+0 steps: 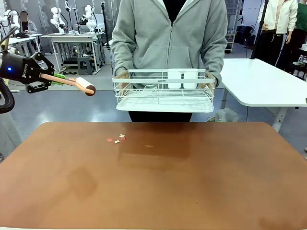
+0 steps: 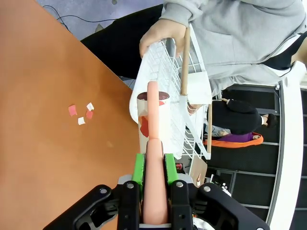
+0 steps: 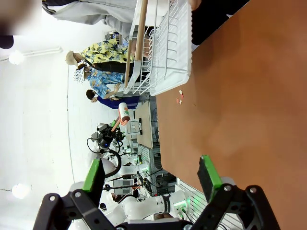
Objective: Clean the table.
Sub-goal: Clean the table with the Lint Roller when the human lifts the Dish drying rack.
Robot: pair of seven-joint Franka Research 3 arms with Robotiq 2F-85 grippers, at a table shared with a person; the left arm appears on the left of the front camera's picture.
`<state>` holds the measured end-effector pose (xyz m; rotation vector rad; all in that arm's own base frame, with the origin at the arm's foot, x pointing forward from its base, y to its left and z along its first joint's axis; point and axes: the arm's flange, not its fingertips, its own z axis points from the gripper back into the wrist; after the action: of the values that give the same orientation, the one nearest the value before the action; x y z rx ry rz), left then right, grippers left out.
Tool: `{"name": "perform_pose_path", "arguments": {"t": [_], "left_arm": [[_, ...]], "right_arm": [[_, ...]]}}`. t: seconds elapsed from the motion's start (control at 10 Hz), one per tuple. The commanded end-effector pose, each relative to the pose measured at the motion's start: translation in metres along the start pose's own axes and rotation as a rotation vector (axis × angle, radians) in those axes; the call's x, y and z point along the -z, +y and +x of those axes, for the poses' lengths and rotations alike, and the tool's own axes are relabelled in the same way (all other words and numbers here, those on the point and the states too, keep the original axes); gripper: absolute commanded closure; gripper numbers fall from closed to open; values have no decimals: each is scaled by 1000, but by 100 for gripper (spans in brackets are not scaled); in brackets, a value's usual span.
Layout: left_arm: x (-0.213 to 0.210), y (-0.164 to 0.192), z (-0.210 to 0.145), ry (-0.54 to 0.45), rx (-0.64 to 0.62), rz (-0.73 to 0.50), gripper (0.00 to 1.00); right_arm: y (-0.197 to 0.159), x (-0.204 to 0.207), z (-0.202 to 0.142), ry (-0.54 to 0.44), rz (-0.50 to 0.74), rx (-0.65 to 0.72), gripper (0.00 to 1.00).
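While left claw point(image 2: 154, 165) clamps lint roller point(image 1: 85, 86) handle, table point(image 1: 153, 191) lies below, well apart; right claw point(image 3: 149, 167) gapes empty.

A wide reddish-brown desk point(image 1: 192, 182) with rounded corners and a matte, wood-look top is being shown stretching across the foreground. A small cluster of red and white paper scraps point(image 1: 116, 139) is being carried on its far left part, near the far edge. A single pale speck point(image 1: 149, 146) is being seen lying just right of the cluster, apart from it. Faint darker blotches are being shown nearer the left front.
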<state>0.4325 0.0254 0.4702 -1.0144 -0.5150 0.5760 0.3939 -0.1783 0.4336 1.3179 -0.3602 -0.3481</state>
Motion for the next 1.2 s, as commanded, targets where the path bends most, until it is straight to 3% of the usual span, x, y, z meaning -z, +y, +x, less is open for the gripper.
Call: {"name": "perform_pose_path", "arguments": {"t": [0.0,0.5,0.6,0.7,0.9,1.0,1.1], "left_arm": [[-1,-1,0,0,1,3,100],[-1,-1,0,0,1,3,100],[0,0,0,0,0,0,79],[-12,-11,11,-6,187,46,79],[-25,-35,39,150,345,94,79],[-16,-42,63,342,551,164,79],[2,-36,75,468,696,246,79]], "right_arm": [[3,1,-4,-4,8,-1,0],[3,1,-4,-4,8,-1,0],[3,1,-4,-4,8,-1,0],[3,1,-4,-4,8,-1,0],[3,1,-4,-4,8,-1,0],[3,1,-4,-4,8,-1,0],[3,1,-4,-4,8,-1,0]]}}
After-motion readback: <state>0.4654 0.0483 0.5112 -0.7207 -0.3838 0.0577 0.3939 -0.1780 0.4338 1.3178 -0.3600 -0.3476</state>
